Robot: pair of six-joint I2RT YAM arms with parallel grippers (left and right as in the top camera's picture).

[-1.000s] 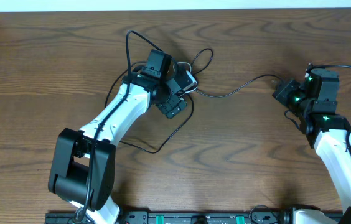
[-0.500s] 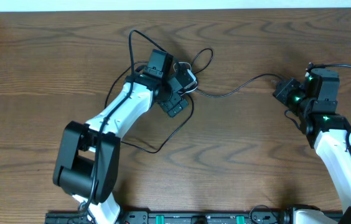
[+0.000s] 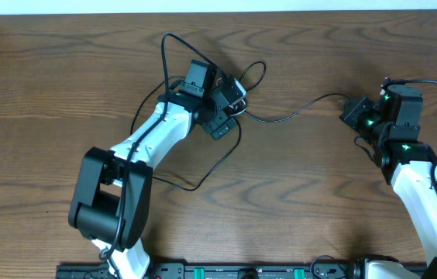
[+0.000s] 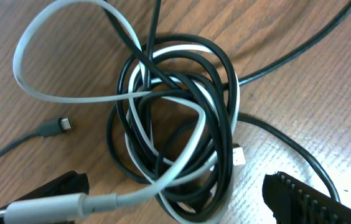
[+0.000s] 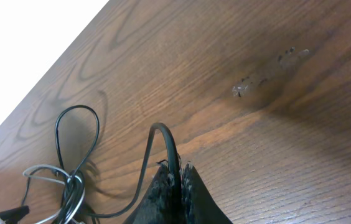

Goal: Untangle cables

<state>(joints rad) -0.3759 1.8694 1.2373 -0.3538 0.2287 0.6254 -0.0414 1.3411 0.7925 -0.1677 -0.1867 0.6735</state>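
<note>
The left arm [image 3: 149, 139] reaches toward one o'clock, the left pincer [image 4: 175, 202] spread wide over the knot of cables [image 4: 182, 118] on the tabletop [image 3: 296, 194]. Its wrist view shows white looped through black coils. The right pincer [image 5: 180, 180], at three o'clock, clamps a black strand [image 5: 173, 152].

The cables [image 4: 163, 78] lie on the table [image 3: 48, 77]
</note>
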